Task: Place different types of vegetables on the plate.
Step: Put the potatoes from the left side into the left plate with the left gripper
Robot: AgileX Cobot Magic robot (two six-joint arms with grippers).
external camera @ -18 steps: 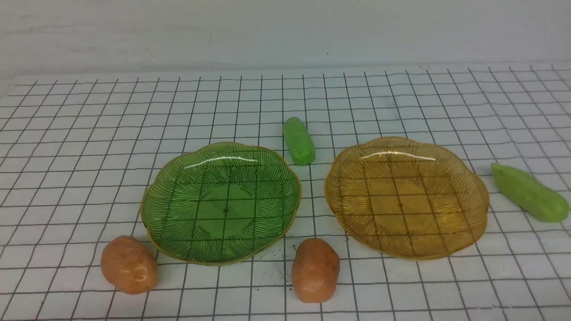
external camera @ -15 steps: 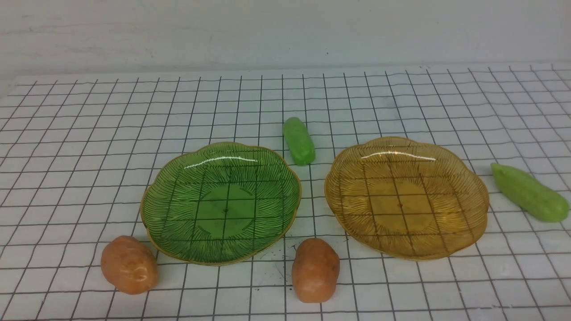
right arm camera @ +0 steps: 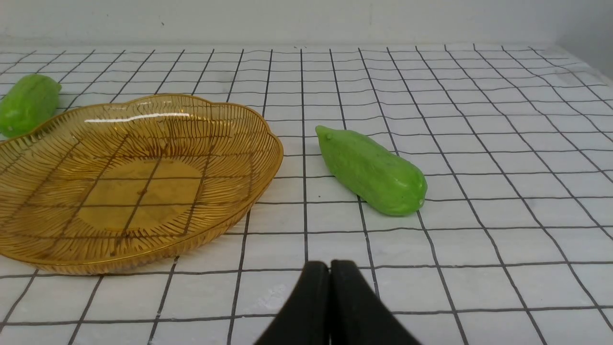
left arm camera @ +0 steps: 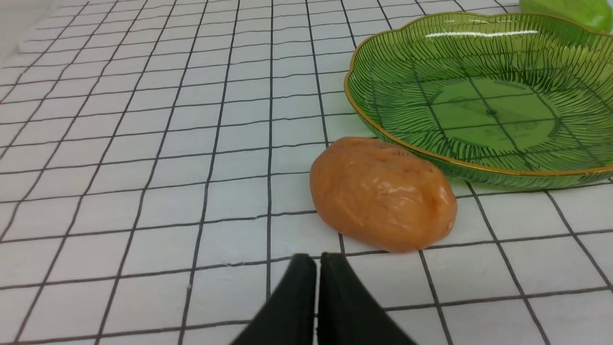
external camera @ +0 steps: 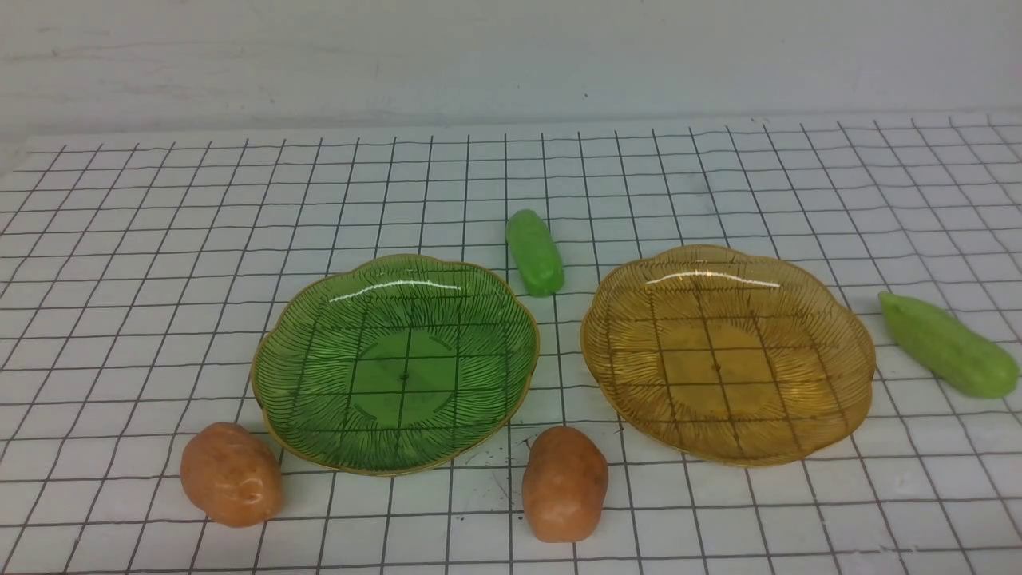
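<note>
Pointing across the white gridded table (external camera: 160,239), the left gripper (left arm camera: 316,261) has its black jaws pressed together on nothing. A glossy orange-brown oval toy potato (left arm camera: 382,193) lies just ahead of the tips, beside the ribbed translucent green plastic plate (left arm camera: 354,98). The right gripper (right arm camera: 329,266) is likewise closed and empty. A smooth light-green elongated toy cucumber (right arm camera: 371,170) lies ahead of it, near the ribbed amber plastic plate (right arm camera: 273,143), with a second green toy cucumber (right arm camera: 26,103) beyond that plate.

The table (external camera: 144,239) is white with a black grid. The green plate (external camera: 319,319) and amber plate (external camera: 639,319) are clear and ribbed. The lower-left potato (external camera: 231,474) and lower-centre potato (external camera: 564,483) are glossy orange-brown. The upper cucumber (external camera: 535,252) and right cucumber (external camera: 948,345) are light green.
</note>
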